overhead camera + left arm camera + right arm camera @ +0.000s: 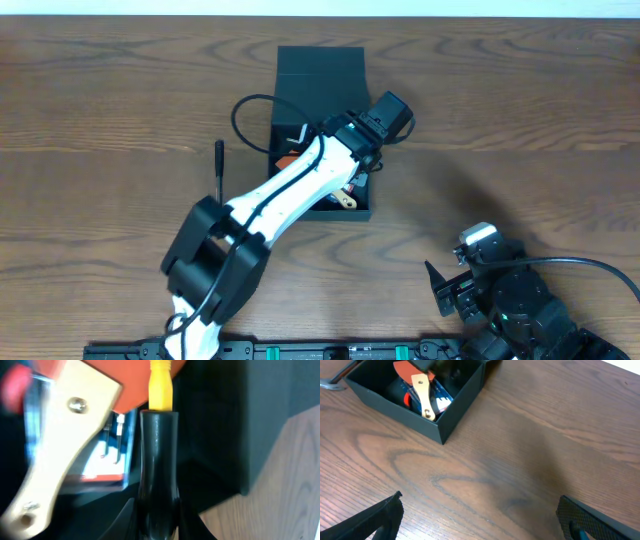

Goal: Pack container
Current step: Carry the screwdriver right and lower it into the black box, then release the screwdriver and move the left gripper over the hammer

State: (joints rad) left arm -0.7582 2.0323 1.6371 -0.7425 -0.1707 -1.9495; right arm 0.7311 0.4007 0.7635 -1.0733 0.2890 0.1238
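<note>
The dark container (320, 70) stands open at the table's middle, its flap lid lying flat behind it. My left gripper (355, 172) reaches down into it. In the left wrist view this gripper (159, 515) is shut on a tool's glossy black handle (159, 460) with a yellow shaft (161, 385). Beside it inside lie a wooden-handled tool (65, 445) with an orange head and a clear blue case (107, 460). The right wrist view shows the container (455, 415) and the wooden handle (423, 395) in it. My right gripper (480, 520) is open over bare wood, near the front right (450, 290).
A thin black tool (220, 170) lies on the table to the left of the container. A black cable (245, 115) loops beside the box's left wall. The left arm's white links cross the container's front left corner.
</note>
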